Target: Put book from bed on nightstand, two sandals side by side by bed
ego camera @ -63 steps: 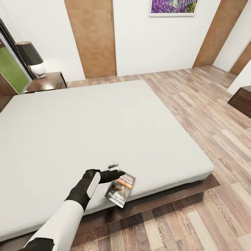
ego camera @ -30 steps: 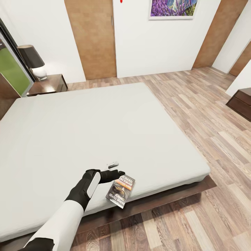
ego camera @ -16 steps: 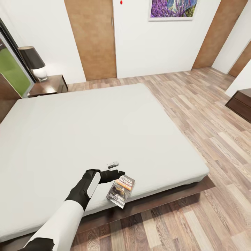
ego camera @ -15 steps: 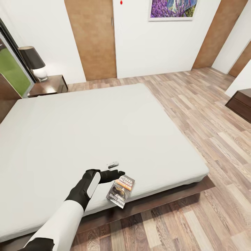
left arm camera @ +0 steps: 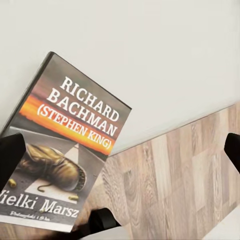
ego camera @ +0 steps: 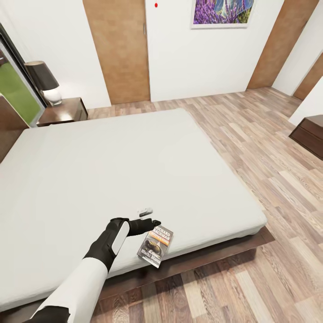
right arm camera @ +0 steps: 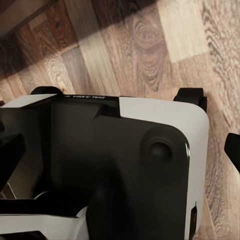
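The bed (ego camera: pixel 112 170) is a broad, flat slab of smooth pale grey-white mattress resting on a dark brown wooden platform whose edge juts out along the near side and the foot. The floor (ego camera: pixel 269 148) is light brown wood plank with a visible grain. Beyond the bed's far corner stands a low dark wooden nightstand (ego camera: pixel 63 112) with a glossy top, carrying a lamp (ego camera: pixel 45 83) with a dark shade and a rounded white base. A brown door (ego camera: pixel 119 49) and a purple lavender painting (ego camera: pixel 222 12) are set on the white wall behind.

The book (ego camera: pixel 155 244) is a thin rectangular paperback at the bed's near edge, toward the foot corner. Its lower part overhangs the mattress edge above the platform. In the left wrist view the book (left arm camera: pixel 62 145) shows a dark grey cover, white "Richard Bachman" lettering, an orange band reading "(Stephen King)", a pale triangular picture of a worn boot, and "Wielki Marsz" beneath.

The left end effector (ego camera: pixel 150 217), black-fingered on a white and black arm, reaches over the mattress with its jaws spread wide and grips nothing. The book's upper corner sits just at the lower dark fingertip. One dark finger (left arm camera: pixel 10 157) overlaps the book's edge in the wrist view.

The right wrist view looks down on the robot's own white and black body (right arm camera: pixel 115 170) over the plank floor, with the dark tips at the frame's sides set far apart, nothing between them.
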